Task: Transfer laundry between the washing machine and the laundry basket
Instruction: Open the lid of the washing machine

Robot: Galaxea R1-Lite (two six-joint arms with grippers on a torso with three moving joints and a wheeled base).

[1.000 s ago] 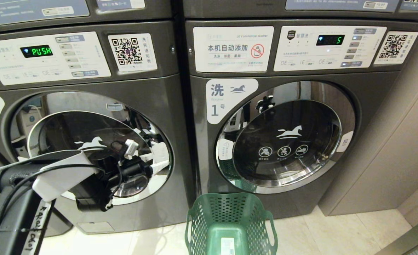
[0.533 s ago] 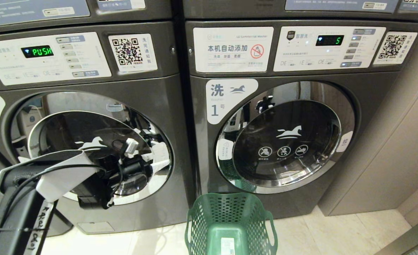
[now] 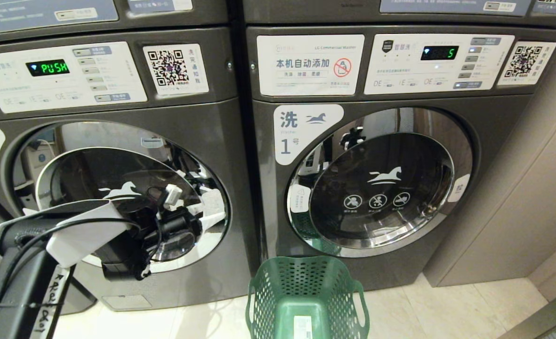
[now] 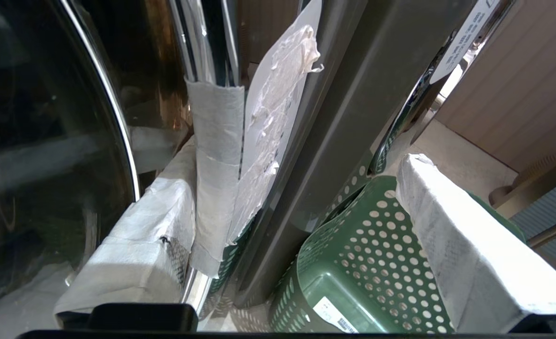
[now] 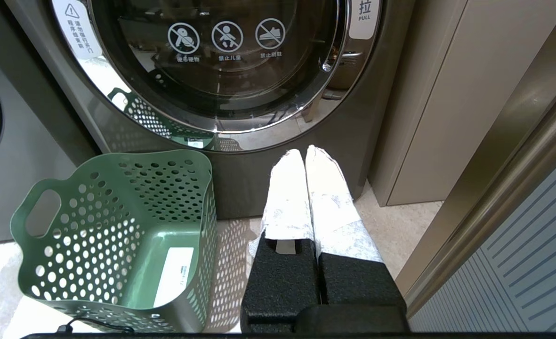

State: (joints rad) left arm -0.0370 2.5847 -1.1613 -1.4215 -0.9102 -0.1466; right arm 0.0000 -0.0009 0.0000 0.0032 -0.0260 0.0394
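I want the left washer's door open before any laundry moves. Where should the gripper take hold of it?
Probably at the taped handle on the door's right-hand rim, coming in from the left across the door's face. The left gripper is open there, one finger on the glass side of the handle, the other wide of it.

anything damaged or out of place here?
One thing: the white sticker beside the left washer's door handle is torn and peeling, its surface scraped ragged. The green laundry basket stands upright and empty; both doors are shut.
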